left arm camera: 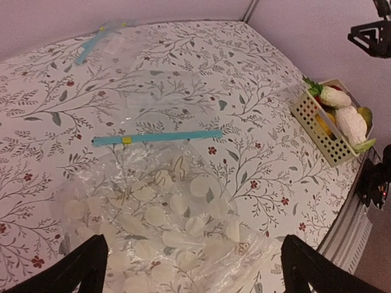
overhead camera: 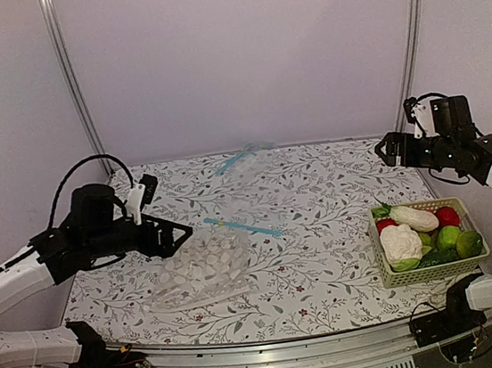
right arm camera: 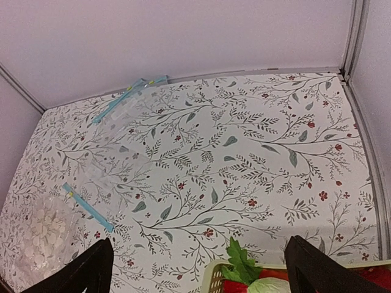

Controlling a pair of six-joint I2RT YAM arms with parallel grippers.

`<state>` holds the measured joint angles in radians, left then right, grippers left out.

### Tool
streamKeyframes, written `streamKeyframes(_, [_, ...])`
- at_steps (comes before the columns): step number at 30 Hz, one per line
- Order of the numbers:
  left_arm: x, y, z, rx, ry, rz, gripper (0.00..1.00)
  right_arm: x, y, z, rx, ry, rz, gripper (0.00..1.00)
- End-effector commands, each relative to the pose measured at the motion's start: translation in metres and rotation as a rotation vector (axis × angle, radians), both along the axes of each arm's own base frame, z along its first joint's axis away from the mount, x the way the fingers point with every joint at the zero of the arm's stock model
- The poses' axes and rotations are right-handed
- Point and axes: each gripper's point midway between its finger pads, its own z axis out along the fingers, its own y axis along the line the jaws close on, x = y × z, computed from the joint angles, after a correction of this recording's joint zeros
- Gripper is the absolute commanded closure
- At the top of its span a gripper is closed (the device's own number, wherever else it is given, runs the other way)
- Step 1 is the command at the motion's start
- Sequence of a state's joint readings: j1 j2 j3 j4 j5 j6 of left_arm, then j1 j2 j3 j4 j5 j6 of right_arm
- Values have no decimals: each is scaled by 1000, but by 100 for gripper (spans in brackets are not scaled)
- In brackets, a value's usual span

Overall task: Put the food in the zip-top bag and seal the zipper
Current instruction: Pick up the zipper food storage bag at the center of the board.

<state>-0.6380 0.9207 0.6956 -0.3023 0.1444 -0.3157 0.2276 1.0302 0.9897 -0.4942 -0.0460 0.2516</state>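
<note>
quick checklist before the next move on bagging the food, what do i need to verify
1. Open, empty left gripper: ok, fingers spread above the dotted bag.
2. Open, empty right gripper: ok.
3. Food easy to grab: ok, cauliflower and radish lie uncovered on top in the basket.
4. Bag mouth open for loading: cannot tell; the zipper lies flat and straight.
5. Food already in the bag: not ok, none yet.
</note>
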Motion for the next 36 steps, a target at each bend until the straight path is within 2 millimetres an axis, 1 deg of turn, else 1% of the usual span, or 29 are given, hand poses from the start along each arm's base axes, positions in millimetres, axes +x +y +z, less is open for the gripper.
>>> streamKeyframes(1, [-28,-42,-36,129,-39,-140,0,0,18,6,46,7,39,1])
streamKeyframes(4, [-45,-57,-69,269,-38,-186,1,3,19,11,65,-15,35,1])
streamKeyframes(7, [-56,-66,-92,365,-43,-218,1,4,21,15,75,-31,41,1])
streamKeyframes(11, [-64,-74,-105,463,-100,-254,1,4,21,17,73,-38,44,1])
streamKeyframes(14, [-73,-84,-119,514,-98,-298,1,5,21,15,71,-32,44,1])
streamKeyframes(16, [-83,-91,-128,547,-100,-331,1,6,21,13,68,-30,41,1])
streamKeyframes(18, [-86,-92,-137,580,-96,-329,1,6,20,14,69,-34,39,1])
streamKeyframes(21, [-80,-85,-143,620,-109,-279,1,7,21,14,68,-37,42,1])
streamKeyframes(24, [-69,-76,-140,656,-146,-204,3,7,22,15,73,-39,49,1])
streamKeyframes(26, [-64,-73,-136,662,-165,-171,9,8,23,17,77,-47,51,1])
streamKeyframes(29, [-60,-69,-135,688,-188,-157,23,9,22,17,74,-48,44,1])
streamKeyframes(31, [-60,-68,-136,709,-194,-168,31,9,21,16,69,-47,37,1])
streamKeyframes(36, [-63,-68,-140,716,-183,-189,44,9,21,16,74,-44,38,1])
